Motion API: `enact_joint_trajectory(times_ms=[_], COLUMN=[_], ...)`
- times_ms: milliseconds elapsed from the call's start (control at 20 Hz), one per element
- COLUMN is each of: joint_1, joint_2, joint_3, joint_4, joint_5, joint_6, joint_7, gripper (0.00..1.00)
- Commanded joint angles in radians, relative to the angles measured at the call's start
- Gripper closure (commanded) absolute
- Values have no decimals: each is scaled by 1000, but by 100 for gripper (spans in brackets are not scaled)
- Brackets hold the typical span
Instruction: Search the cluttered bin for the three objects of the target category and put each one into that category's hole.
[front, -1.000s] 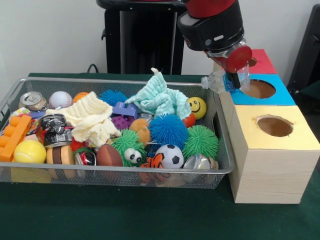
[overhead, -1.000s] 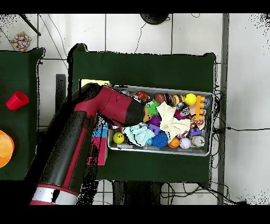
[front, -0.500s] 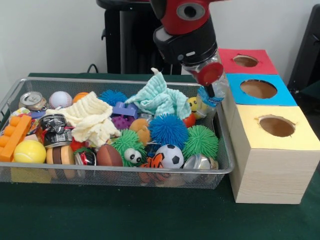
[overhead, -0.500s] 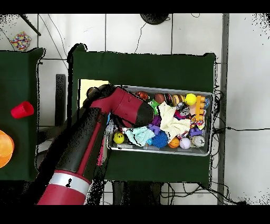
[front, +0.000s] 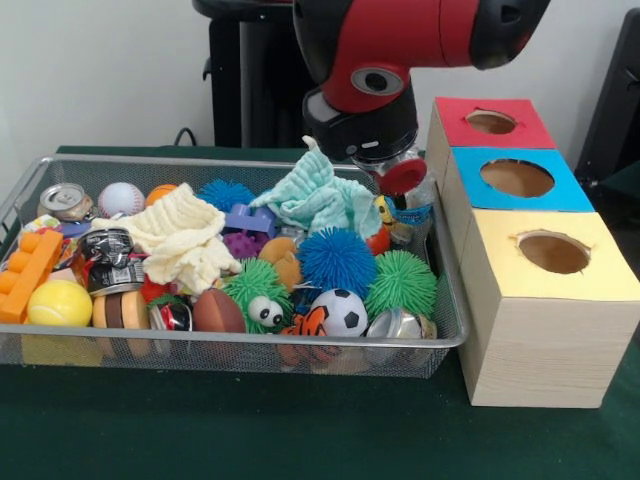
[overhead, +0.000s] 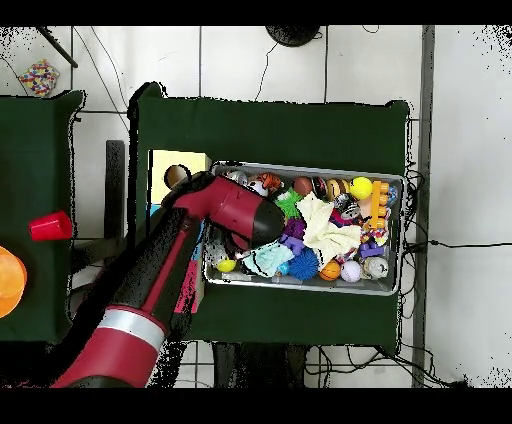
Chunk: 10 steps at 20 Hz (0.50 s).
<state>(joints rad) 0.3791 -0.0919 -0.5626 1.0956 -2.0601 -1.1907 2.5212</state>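
Over the right end of the wire bin (front: 20, 205), my gripper (front: 405, 195) hangs low above the yellow smiley ball (front: 385, 212), just beside the mint cloth (front: 320, 195). I cannot tell how far it is open; a clear plastic bottle (front: 412, 210) appears caught at its tip, near the blue-topped box (front: 520, 180).

No word, brand name or number can be read anywhere. The nearest things to signs are pictures: a black smiling face on the yellow ball (front: 385, 211) at the right end of the wire basket (front: 250, 352), largely hidden behind the arm, and two googly eyes on the green spiky ball (front: 257, 290) near the basket's front rim.
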Motion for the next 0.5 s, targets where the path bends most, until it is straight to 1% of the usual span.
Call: enact_joint_trajectory(times_ms=[50, 200, 500], joint_1=[22, 32, 41], joint_2=[95, 95, 93], joint_3=[11, -12, -38], joint_4=[77, 70, 68], joint_5=[-49, -57, -39], joint_6=[16, -6, -12], joint_7=[167, 183, 184], gripper=[100, 100, 100])
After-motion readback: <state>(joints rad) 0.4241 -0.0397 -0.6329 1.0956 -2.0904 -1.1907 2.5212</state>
